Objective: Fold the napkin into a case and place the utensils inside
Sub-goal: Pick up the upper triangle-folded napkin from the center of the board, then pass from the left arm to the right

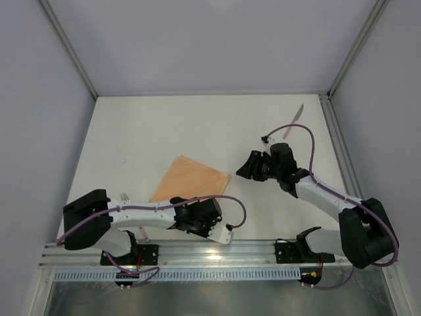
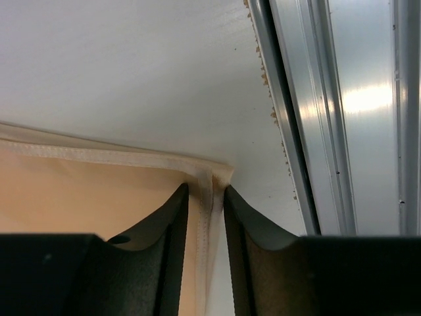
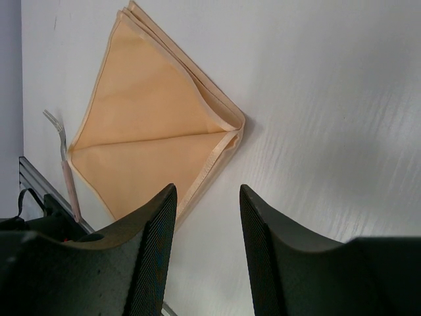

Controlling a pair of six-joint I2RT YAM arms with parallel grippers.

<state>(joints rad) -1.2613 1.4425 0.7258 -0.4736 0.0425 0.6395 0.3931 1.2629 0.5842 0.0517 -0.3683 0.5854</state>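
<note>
The peach-orange napkin (image 1: 191,178) lies folded on the white table (image 1: 164,131), a triangular flap showing in the right wrist view (image 3: 151,125). My left gripper (image 1: 194,220) is at its near corner. In the left wrist view the jaws (image 2: 206,191) stand narrowly apart, still closing on the puckered hemmed corner of the napkin (image 2: 79,191). My right gripper (image 1: 245,170) hovers open and empty just right of the napkin's right corner (image 3: 207,191). The knife (image 1: 294,122) lies at the far right. The fork (image 1: 125,196) lies left of the napkin, mostly hidden by my left arm, and also shows in the right wrist view (image 3: 62,151).
A metal rail (image 1: 197,249) runs along the table's near edge, close beside my left gripper (image 2: 329,131). Frame posts and walls bound the table at left, right and back.
</note>
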